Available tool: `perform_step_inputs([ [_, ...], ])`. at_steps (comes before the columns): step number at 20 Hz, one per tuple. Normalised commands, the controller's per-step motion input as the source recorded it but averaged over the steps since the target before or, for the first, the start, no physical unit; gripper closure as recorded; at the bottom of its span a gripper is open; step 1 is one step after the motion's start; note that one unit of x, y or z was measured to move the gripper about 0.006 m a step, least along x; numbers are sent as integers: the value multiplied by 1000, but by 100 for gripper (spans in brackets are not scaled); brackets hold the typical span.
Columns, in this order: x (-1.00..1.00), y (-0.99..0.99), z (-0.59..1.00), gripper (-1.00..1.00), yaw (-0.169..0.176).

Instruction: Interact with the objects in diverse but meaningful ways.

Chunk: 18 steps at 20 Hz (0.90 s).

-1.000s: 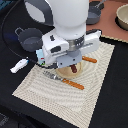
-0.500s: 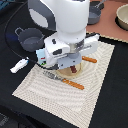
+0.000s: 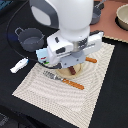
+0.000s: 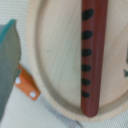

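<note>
Brown sausage (image 4: pixel 92 55) lying on a pale wooden plate (image 4: pixel 52 60), plate on striped mat (image 3: pixel 60 92) on the dark bench (image 3: pixel 112 100), grey pot (image 3: pixel 29 37) at ten o'clock, pincer state hidden.

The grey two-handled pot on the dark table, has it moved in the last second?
No. The grey two-handled pot sits at the same spot beside the striped cloth mat's far corner, toward the exterior view's left.
</note>
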Motion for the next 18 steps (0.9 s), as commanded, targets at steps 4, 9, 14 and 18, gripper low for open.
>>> perform_step_inputs([
  [4,157,791,865,-100,104],
  [9,-65,573,266,-100,187],
  [14,-258,453,-45,-100,199],
  [18,-334,350,-206,-100,224],
])
